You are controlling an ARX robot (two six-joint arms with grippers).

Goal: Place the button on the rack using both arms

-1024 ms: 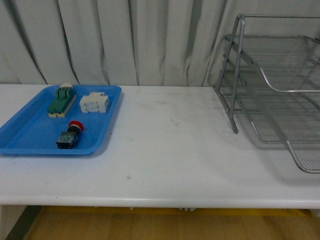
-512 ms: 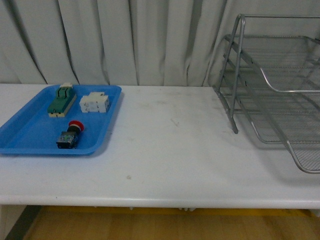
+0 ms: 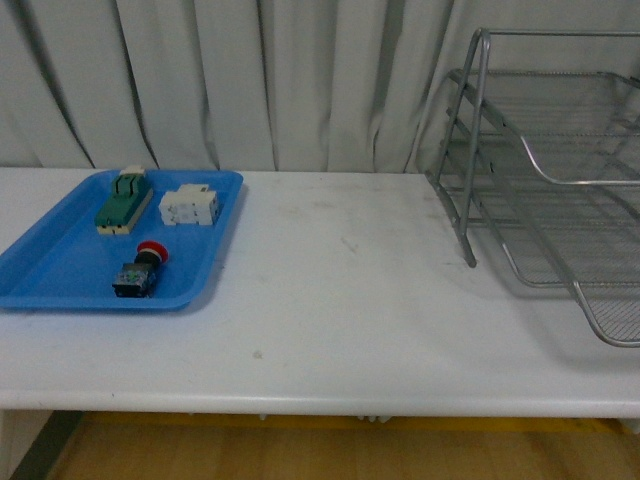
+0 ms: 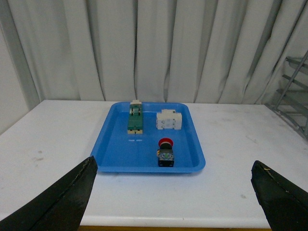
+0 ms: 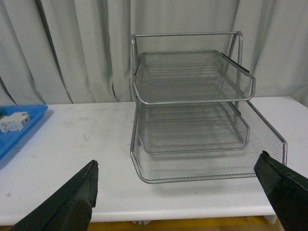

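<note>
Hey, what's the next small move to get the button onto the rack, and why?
Probably ease the left claw forward and down toward the button: it lies untouched on its side in the blue tray, and the claw's open jaws are well short of it.

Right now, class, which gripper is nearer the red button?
Left. The left gripper faces the button, lying ahead in the blue tray; the right gripper faces the rack, far off to the other side, button outside its view.
</note>
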